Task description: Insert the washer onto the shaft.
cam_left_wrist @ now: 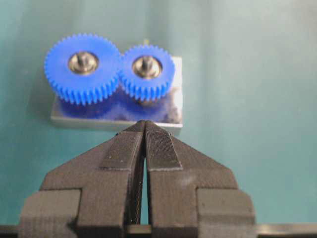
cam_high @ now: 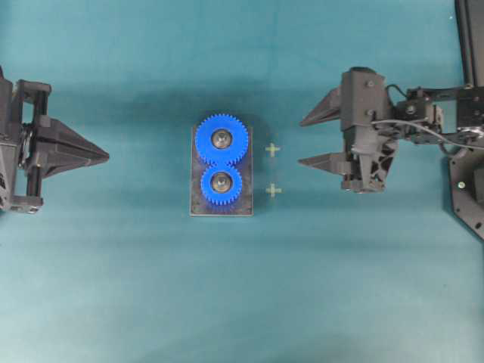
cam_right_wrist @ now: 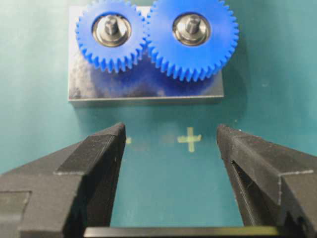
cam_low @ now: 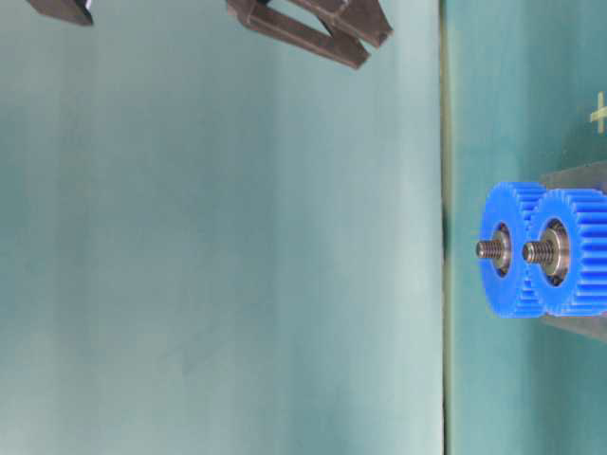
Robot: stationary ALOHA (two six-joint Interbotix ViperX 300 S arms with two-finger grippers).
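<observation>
overhead view: a metal base plate (cam_high: 221, 208) lies at the middle of the teal table (cam_high: 136, 287), carrying two meshed blue gears, the larger gear (cam_high: 221, 140) at the far end and the smaller gear (cam_high: 221, 184) at the near end. each gear sits on a threaded shaft (cam_low: 489, 249) that projects above its hub, as the table-level view shows. two pale cross marks (cam_high: 272, 150) are on the table just beside the plate, on the side toward the right gripper (cam_high: 311, 141). the right gripper's fingers are spread wide with nothing between them; its wrist view frames one cross mark (cam_right_wrist: 189, 139) in the gap. the left gripper (cam_high: 103, 157), well apart from the plate, has its fingers pressed together, and nothing is seen between them. the washer cannot be made out in any view.
</observation>
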